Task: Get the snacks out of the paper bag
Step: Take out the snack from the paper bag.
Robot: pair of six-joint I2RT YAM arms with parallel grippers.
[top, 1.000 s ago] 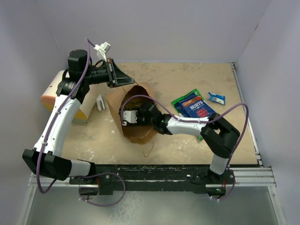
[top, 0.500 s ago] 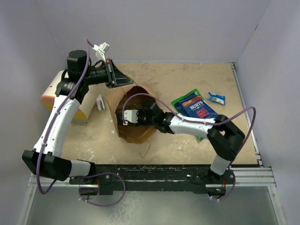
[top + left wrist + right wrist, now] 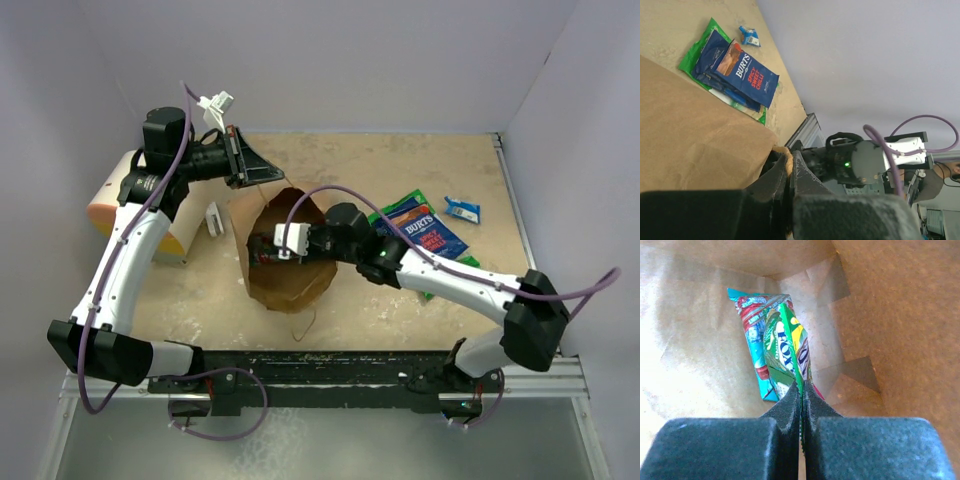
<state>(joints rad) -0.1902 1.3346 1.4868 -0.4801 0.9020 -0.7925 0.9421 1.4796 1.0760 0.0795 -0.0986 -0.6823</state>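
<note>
The brown paper bag (image 3: 290,290) stands open at the table's middle left. My left gripper (image 3: 262,178) is shut on its twisted paper handle (image 3: 786,159) at the far rim and holds the mouth open. My right gripper (image 3: 268,245) reaches into the bag and is shut on the edge of a green snack packet (image 3: 785,340). A teal-red-white packet (image 3: 747,325) lies under it on the bag's bottom. Outside, a dark blue packet (image 3: 425,232) lies on a green-white one (image 3: 384,215), with a small blue packet (image 3: 462,209) beyond.
A small white block (image 3: 214,218) stands left of the bag. A cream cylinder with an orange end (image 3: 125,205) lies at the far left under my left arm. A loose bag handle (image 3: 315,322) trails toward the near edge. Walls close the table on three sides.
My right arm has stretched out, its elbow swinging right and down. Its wrist has drawn back a little toward the bag's mouth with the green packet. The left arm has not moved.
</note>
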